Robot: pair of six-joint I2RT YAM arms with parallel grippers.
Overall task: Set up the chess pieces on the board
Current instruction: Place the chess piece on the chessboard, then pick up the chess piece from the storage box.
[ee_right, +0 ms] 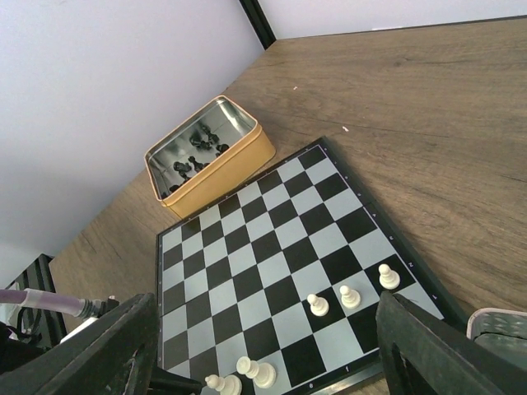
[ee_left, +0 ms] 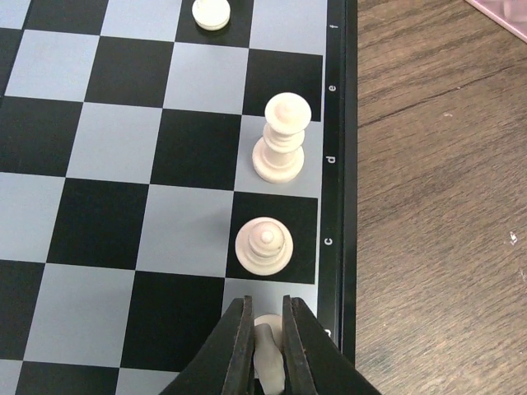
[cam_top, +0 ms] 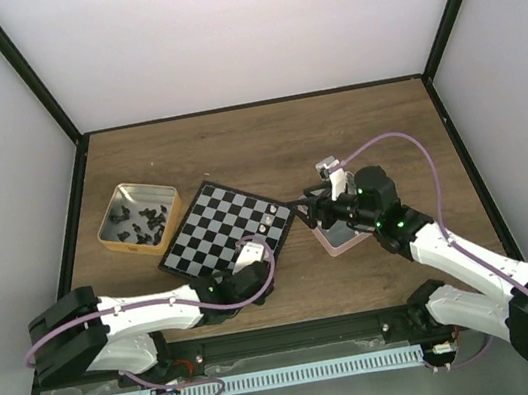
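Beneath both sets of fingers spreads the wood-grain table (cam_top: 256,148). On it the board (cam_top: 208,235) lies flat. Its black rim runs just right of the left gripper (ee_left: 266,306), and most of its field shows between the widely spread fingers of the right gripper (ee_right: 268,358), which grasp nothing.

Well beyond the right gripper's fingers, past the board's far corner, stands the gold tin (ee_right: 224,173). Black pieces (ee_right: 198,148) lie inside it, too small to name. A pink tray (cam_top: 336,240) lies just behind those fingers, mostly covered by the arm.

The left gripper's fingers pinch a cream piece (ee_left: 265,341) over a pale rim-side square. Its lower part is cut off at the bottom of the wrist view, and its type cannot be told. Just beyond those fingertips a rounded cream piece (ee_left: 263,245) stands on the black square by letter c. Farther on stands a tall cream piece (ee_left: 282,140) by d, and a third cream piece (ee_left: 212,11) is cropped at the top. Three cream pawns (ee_right: 350,296) stand in a row near the right gripper's right finger.
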